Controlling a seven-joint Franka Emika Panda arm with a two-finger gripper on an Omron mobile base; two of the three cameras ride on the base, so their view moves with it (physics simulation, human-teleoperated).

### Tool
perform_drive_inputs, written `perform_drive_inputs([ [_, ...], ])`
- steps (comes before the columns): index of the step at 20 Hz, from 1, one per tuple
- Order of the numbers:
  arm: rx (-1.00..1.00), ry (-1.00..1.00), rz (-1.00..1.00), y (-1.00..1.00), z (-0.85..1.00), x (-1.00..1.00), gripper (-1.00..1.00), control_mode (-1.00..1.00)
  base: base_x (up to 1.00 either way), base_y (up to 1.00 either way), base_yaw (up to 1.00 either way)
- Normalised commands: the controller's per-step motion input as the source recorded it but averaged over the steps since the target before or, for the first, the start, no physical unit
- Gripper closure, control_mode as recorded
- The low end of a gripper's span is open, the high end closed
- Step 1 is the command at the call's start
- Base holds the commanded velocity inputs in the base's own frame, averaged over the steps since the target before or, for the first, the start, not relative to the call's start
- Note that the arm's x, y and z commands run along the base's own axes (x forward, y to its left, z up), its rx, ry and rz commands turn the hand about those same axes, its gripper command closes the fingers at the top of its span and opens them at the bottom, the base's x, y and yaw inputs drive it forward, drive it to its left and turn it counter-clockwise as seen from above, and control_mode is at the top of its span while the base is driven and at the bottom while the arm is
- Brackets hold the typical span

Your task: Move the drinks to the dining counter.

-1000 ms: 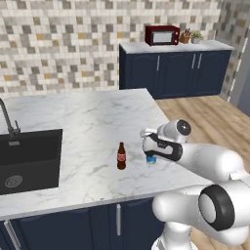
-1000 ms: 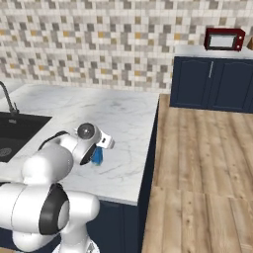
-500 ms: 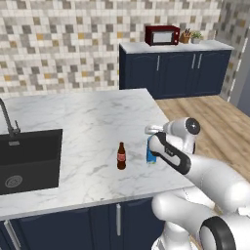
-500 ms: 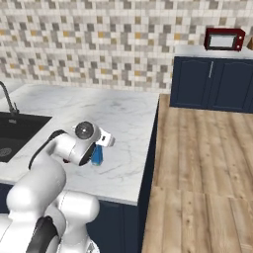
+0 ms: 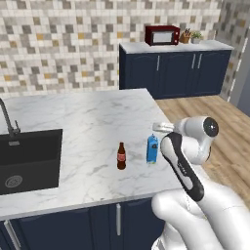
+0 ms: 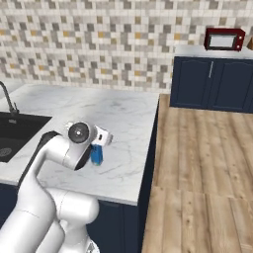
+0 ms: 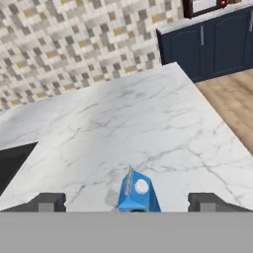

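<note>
Blue gable-top carton (image 5: 152, 149) is sitting upright on the white marble counter (image 5: 88, 127), near the corner closest to the robot, and the end effector (image 7: 128, 201) is hanging right over it with its fingertips (image 7: 47, 202) spread wide on either side, not pinching anything. To me that's looking like a drop-off: the carton is standing free on its own base. It's a boxy, smooth thing with a little white cap on the slanted roof, so it should be sitting pretty stable. Just beside it the dark brown cola bottle (image 5: 121, 156) with the red label is standing too, skinny and round, easier to tip I'd guess. Further out, the black sink (image 5: 27, 158) is sunk into the veined marble.
</note>
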Motion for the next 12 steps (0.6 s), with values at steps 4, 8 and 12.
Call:
perform_drive_inputs([
  [4, 0.00, -0.27, 0.10, -0.14, 0.27, -1.00, -1.00, -1.00, 0.00, 0.00, 0.00],
  [8, 0.00, -0.26, 0.08, 0.00, 0.28, -0.92, -1.00, -1.00, 0.00, 0.00, 0.00],
  [12, 0.00, -0.15, 0.02, 0.00, 0.12, -0.38, -1.00, -1.00, 0.00, 0.00, 0.00],
])
